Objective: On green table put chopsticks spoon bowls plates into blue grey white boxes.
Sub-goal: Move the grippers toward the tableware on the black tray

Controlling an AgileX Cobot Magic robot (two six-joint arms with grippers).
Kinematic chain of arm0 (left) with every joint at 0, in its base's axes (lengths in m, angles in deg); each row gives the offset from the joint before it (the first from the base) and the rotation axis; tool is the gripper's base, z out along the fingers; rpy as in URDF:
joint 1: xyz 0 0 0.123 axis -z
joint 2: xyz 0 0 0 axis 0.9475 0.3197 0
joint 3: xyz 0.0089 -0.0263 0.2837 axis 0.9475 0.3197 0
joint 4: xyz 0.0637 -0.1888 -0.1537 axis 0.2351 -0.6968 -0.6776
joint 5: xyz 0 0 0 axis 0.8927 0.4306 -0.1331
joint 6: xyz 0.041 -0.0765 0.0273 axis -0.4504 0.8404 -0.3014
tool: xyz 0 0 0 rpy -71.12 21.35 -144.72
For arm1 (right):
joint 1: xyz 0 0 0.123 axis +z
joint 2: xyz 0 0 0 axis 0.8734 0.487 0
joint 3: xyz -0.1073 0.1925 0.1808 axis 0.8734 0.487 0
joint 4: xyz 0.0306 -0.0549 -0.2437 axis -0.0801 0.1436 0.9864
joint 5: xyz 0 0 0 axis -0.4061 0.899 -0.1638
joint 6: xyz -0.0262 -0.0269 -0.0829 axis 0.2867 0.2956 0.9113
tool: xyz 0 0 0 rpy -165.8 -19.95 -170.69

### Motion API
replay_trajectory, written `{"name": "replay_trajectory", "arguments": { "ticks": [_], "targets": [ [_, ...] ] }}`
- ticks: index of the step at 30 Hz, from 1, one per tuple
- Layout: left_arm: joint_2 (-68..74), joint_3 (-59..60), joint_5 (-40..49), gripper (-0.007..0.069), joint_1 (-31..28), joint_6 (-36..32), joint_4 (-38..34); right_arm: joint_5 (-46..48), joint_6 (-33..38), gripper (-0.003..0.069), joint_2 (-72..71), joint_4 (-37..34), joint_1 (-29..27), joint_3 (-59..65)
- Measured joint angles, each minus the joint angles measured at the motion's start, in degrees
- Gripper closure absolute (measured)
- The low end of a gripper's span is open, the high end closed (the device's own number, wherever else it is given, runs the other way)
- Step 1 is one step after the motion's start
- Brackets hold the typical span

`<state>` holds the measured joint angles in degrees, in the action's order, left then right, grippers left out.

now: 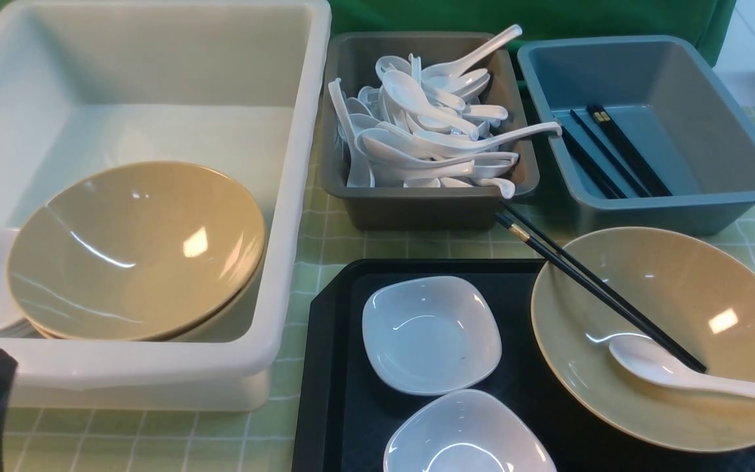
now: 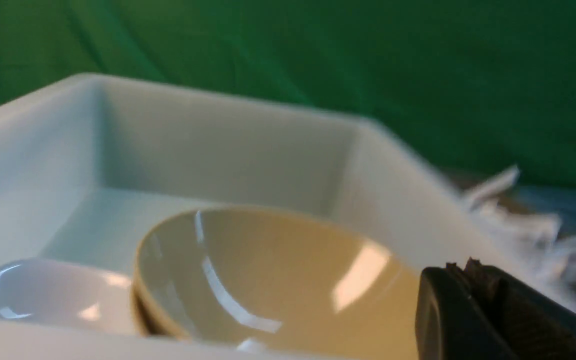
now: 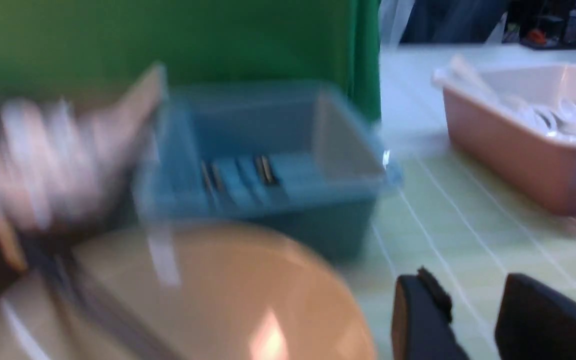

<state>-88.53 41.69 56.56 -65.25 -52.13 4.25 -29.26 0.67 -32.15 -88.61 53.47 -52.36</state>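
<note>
Plates (image 1: 431,334) are seated on the tray (image 1: 331,393); at 3 o'clock, the bowl (image 1: 672,295) is loaded with chopsticks (image 1: 587,288) and spoon (image 1: 679,377). Left gripper (image 2: 462,271) is closed, empty, at 7 o'clock of the white box (image 1: 299,196). Right gripper (image 3: 468,297) is parted, empty.

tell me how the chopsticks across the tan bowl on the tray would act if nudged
The chopsticks look thin, stiff and glossy, so probably light and slippery. Propped across the tan bowl, they would likely roll or slide toward the spoon.

Tan bowls (image 2: 268,280) sit beside a white plate (image 2: 43,295) inside the white box (image 2: 218,145).
</note>
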Motion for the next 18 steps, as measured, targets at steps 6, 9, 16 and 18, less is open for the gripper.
{"name": "replay_trajectory", "arguments": {
  "ticks": [6,9,16,18],
  "targets": [
    [0.0,0.0,-18.18,0.0626,0.0,12.38,-7.52,-12.06,-14.0,0.0423,0.0,-0.24,0.0,0.0],
    [0.0,0.0,-26.35,0.0626,0.0,15.07,-8.07,-14.98,-19.16,0.0423,0.0,-0.56,0.0,-0.98],
    [2.28,-12.69,-20.57,0.0626,0.0,17.32,-7.83,-7.75,-18.94,0.0423,3.94,-0.6,0.0,-21.08],
    [7.33,-22.02,-12.48,0.0626,0.0,16.74,-6.37,-1.24,-15.66,0.0423,9.5,-0.6,0.0,-30.87]
  ]
}}
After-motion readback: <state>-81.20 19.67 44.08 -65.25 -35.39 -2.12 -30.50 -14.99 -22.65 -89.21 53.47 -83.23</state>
